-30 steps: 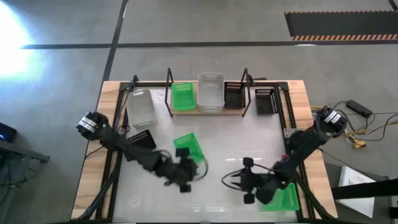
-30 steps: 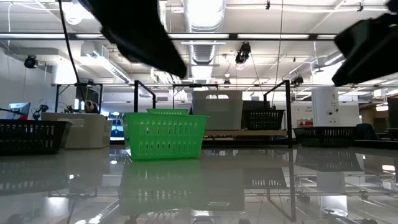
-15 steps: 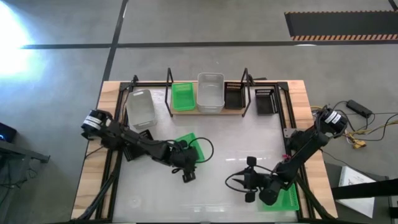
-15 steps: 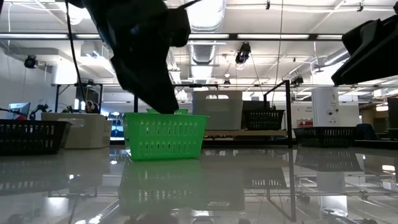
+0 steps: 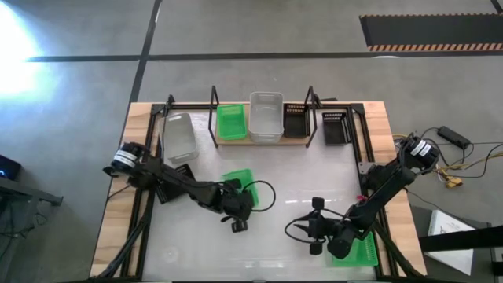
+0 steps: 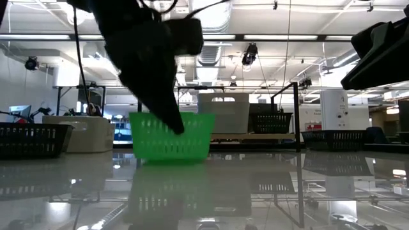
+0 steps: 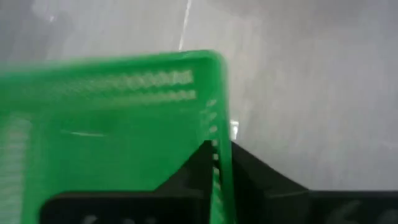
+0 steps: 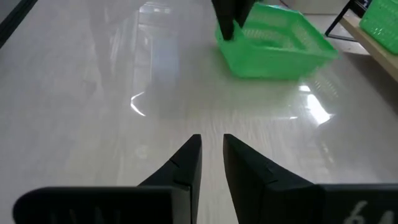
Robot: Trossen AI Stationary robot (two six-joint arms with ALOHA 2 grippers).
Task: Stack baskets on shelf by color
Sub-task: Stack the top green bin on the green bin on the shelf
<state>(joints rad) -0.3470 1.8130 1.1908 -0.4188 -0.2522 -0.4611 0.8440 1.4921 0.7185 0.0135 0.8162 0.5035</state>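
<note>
At mid-table, the left gripper (image 5: pixel 238 206) (fingers pinched together) clamps the green basket's (image 5: pixel 240 182) near rim.

Bright overhead lights glare on the glossy table (image 8: pixel 124 93); left wrist view blurred.

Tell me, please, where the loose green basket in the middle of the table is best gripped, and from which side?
Probably by its thin rim wall, from above. The green basket sits open side up, so one finger can go inside and one outside. The left tool is shut on the rim of its wall facing the table's front edge, as the left wrist view shows.
</note>
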